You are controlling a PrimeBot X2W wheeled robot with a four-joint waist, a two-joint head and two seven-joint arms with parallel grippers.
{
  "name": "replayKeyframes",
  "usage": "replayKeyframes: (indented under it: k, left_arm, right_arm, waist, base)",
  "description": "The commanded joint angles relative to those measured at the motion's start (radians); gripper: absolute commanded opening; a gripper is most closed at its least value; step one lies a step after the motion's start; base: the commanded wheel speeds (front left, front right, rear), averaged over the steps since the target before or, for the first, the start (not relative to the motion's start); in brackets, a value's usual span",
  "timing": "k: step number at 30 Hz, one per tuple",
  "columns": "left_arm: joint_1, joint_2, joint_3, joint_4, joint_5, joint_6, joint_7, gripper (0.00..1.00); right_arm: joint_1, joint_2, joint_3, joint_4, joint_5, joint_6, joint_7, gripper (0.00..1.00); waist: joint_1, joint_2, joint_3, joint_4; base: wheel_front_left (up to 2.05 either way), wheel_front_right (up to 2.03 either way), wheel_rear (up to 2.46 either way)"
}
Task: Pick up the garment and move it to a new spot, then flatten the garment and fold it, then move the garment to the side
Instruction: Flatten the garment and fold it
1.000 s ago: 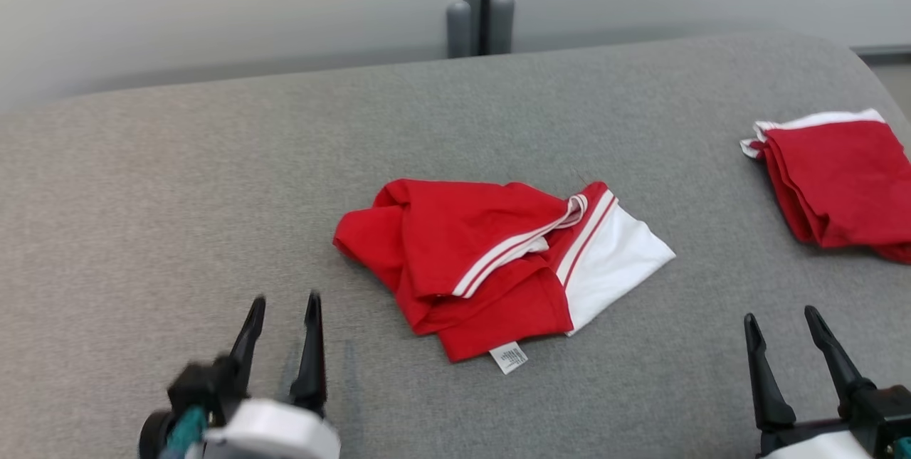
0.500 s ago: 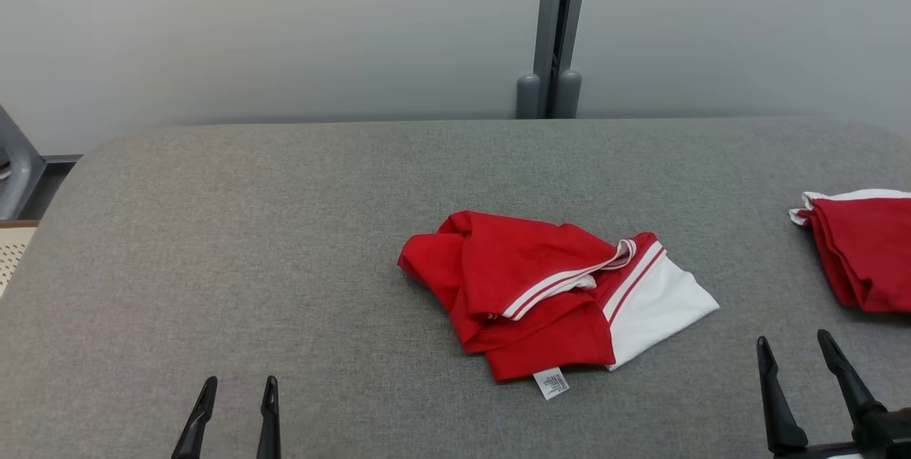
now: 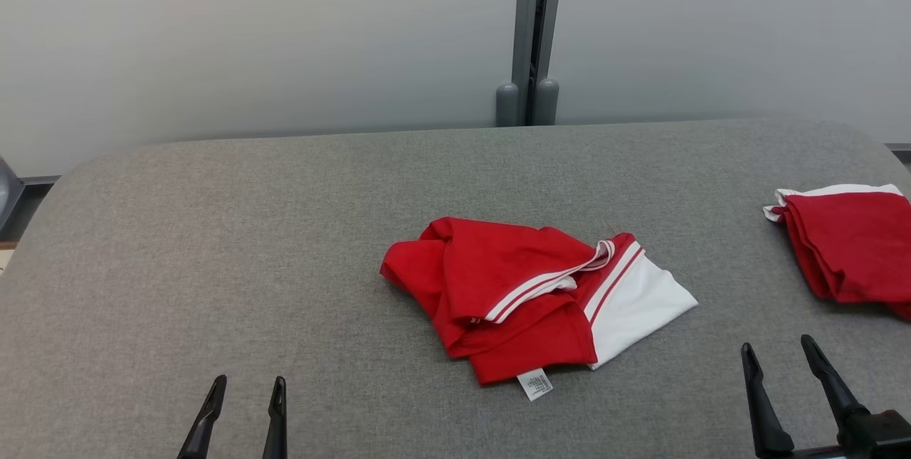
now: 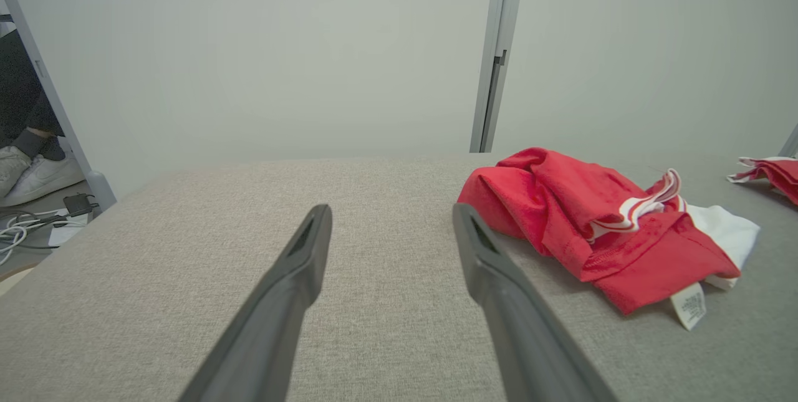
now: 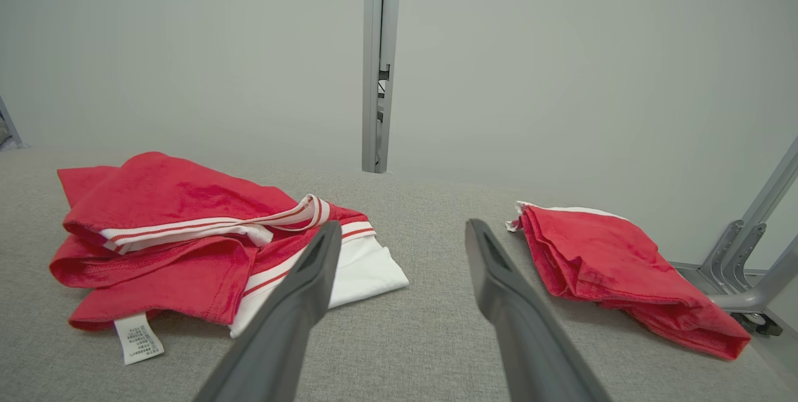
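The crumpled red-and-white garment (image 3: 498, 281) lay near the middle of the grey bench (image 3: 213, 245), bunched in loose folds. Its white panel (image 3: 633, 302) was to the right and a small white label (image 3: 534, 383) stuck out at its near edge. Nothing touched it.

The left jaws stood released at the near left, their two dark fingers (image 3: 276, 416) parted over bare cloth, well apart from the garment. In the left wrist view the garment (image 4: 561, 215) sat to the right of the right-hand finger (image 4: 499, 290), beyond its tip.

The right jaws were likewise released at the near right, fingers (image 3: 761, 402) spread and grasping nothing. In the right wrist view the garment (image 5: 174, 227) lay to their left and a folded garment (image 5: 598, 258) — red, with a white edge — lay to their right, bare bench between the two.

That folded garment (image 3: 847, 245) rested by the bench's right edge, well apart from the crumpled one. Behind the bench a grey post (image 3: 530, 32) rose against a pale wall (image 3: 249, 39). At the left edge of the left wrist view were a person's white shoe (image 4: 28, 171) and some cables (image 4: 19, 234) on the floor.
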Motion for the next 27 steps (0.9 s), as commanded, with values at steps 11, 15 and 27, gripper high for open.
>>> replayKeyframes:
  k: [11, 15, 27]
  left_arm:
    - [-0.119, 0.001, -0.22, 0.158, -0.12, -0.055, -0.002, 1.0]
    - [-0.245, 0.001, -0.401, 0.316, -0.214, -0.056, 0.036, 1.0]
    - [-0.537, 0.002, -0.634, 0.529, -0.48, 0.12, 0.02, 1.0]
  right_arm:
    - [-0.018, -0.006, 0.01, 0.004, -0.006, 0.0, -0.004, 1.0]
    - [-0.035, -0.007, 0.033, 0.006, 0.0, 0.0, -0.004, 1.0]
    - [-0.073, -0.006, 0.063, 0.01, 0.021, 0.0, -0.004, 1.0]
  waist:
    - [0.0, 0.0, 0.028, -0.05]
    - [0.0, 0.0, 0.047, -0.092]
    - [0.0, 0.0, 0.139, -0.234]
  base:
    - [0.0, 0.0, 0.0]
    - [0.0, 0.0, 0.0]
    - [0.0, 0.0, 0.0]
